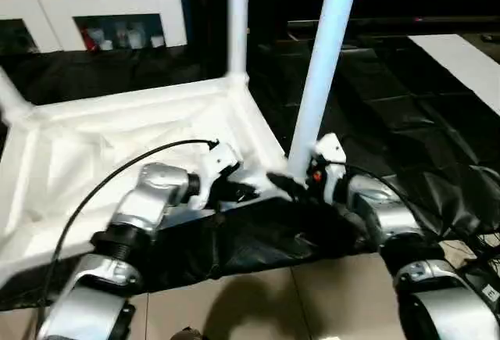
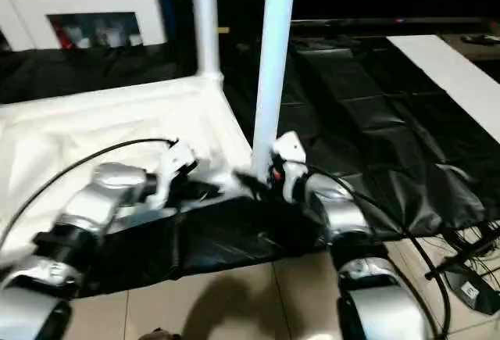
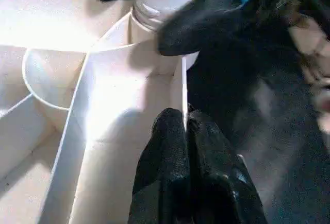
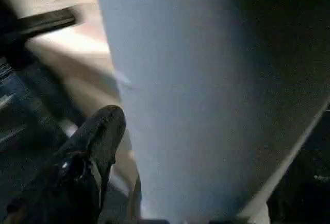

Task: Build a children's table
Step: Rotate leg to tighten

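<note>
Now seat the near leg (image 1: 322, 66) square in its corner socket.
Left end effector (image 3: 184, 126) pinches the tabletop's rim (image 3: 178, 87); right end effector (image 1: 293, 185), seemingly spread, flanks the leg's base.

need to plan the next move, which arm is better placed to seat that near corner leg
Right, probably. The right gripper sits open at the base of the near leg, where it enters the corner socket. The left gripper is shut on the tabletop's thin rim, steadying it, so it looks better left there.
</note>
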